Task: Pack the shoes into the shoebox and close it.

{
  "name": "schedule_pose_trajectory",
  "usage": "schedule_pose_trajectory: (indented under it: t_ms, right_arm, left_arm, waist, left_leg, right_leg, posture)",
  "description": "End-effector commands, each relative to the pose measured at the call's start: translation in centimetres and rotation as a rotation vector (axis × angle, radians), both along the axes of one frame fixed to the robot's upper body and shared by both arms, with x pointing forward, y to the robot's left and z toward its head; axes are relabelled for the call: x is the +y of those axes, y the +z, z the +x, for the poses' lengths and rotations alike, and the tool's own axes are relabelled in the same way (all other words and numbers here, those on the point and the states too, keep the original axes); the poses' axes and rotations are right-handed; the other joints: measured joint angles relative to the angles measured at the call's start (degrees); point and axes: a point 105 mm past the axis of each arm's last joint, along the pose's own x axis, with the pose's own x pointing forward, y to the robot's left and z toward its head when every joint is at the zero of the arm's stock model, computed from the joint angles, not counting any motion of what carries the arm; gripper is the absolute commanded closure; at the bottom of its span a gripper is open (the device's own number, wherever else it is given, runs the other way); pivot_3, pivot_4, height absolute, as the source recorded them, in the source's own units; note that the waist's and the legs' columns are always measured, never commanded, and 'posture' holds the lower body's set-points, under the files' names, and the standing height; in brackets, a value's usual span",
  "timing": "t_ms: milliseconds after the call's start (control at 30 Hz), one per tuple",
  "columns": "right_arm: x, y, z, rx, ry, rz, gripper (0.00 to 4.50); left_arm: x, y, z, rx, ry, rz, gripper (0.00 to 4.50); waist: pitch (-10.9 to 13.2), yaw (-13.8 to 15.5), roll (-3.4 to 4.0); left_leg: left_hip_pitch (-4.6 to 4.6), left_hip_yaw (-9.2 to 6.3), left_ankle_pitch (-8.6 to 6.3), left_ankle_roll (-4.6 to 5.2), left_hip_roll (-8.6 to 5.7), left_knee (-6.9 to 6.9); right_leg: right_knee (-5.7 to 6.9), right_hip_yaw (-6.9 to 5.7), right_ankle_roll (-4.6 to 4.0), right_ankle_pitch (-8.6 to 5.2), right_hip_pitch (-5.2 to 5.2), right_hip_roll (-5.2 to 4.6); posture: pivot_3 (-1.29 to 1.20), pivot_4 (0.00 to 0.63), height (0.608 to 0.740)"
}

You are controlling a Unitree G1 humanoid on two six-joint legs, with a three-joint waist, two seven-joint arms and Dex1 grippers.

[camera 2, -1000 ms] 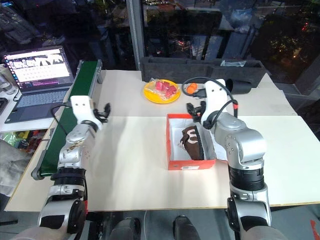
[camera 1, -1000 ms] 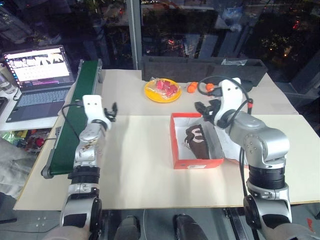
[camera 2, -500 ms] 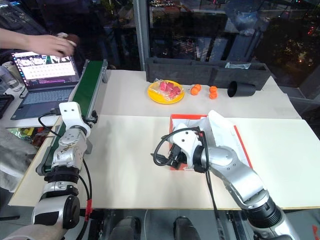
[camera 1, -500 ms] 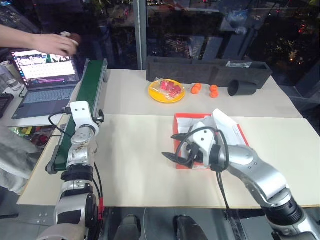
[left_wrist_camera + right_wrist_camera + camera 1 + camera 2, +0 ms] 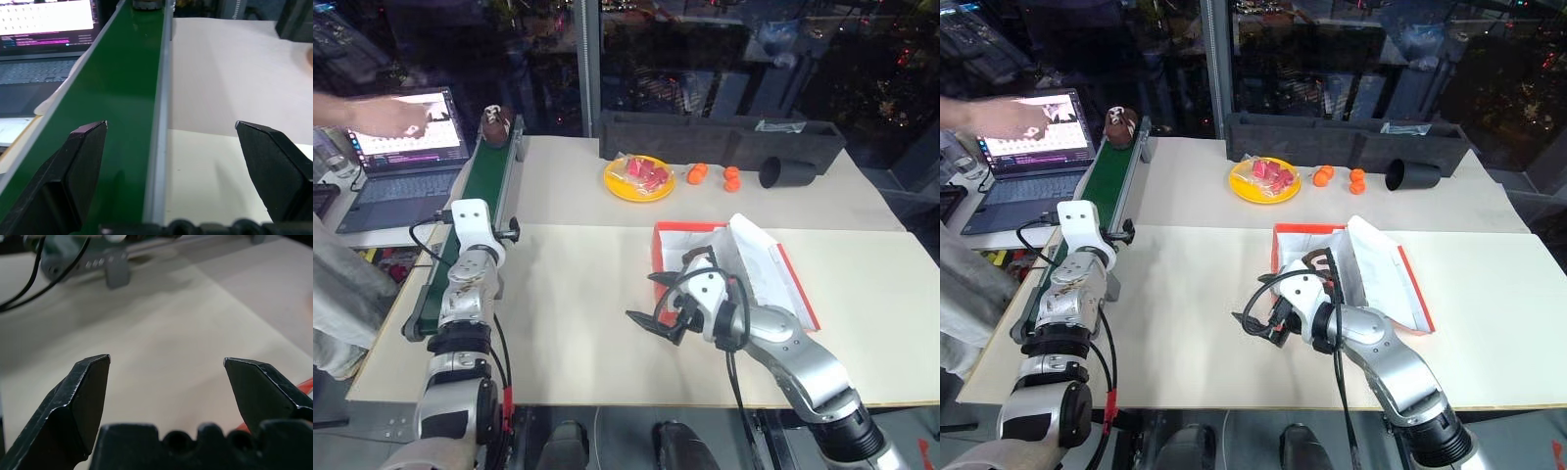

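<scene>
Left pincer (image 5: 171, 129) gapes wide, empty, over the smooth green conveyor belt (image 5: 122, 98); right pincer (image 5: 166, 364) equally wide, empty, above the matte beige counter (image 5: 161, 333); red-orange cardboard shoebox (image 5: 671, 240) lies open beside it; a brown shoe (image 5: 495, 121) sits at the belt's far end.

shoebox (image 5: 798, 284): white paper is covering its inside, and the right arm is hiding its near-left corner, so we are seeing only part of the brown shoe in it.
shoe (image 5: 495, 120): it is sitting at the far end of the green conveyor (image 5: 480, 206), too small for us to read its markings.
person's hand (image 5: 386, 115): the picture's left edge is cutting off the arm.
laptop (image 5: 396, 162): the hand is partly covering its screen.
</scene>
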Motion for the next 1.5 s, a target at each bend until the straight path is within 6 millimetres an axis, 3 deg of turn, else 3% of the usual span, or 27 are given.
schedule_pose_trajectory:
  t_ms: [33,1500]
  right_arm:
    - [-0.1,1.2,0.2,-0.022,-0.01,0.032,0.09]
    - [-0.3,1.7,1.0,-0.005,-0.052,0.07,0.09]
  left_arm:
    - [0.7,2.2,0.3,-0.052,0.024,0.033,0.0]
    - [3.4,1.6,-0.2,-0.01,0.136,0.057,0.0]
  waist:
    - [0.0,0.0,-0.01]
    - [0.0,0.0,-0.02]
  left_leg:
    - [0.0,0.0,0.0,0.0,0.0,0.0]
    - [0.01,0.0,0.0,0.0,0.0,0.01]
  right_leg:
    - [0.0,0.0,0.0,0.0,0.0,0.0]
    - [0.05,0.0,0.0,0.0,0.0,0.0]
  posture:
    - [0.0,0.15,0.713]
    - [0.0,0.15,0.713]
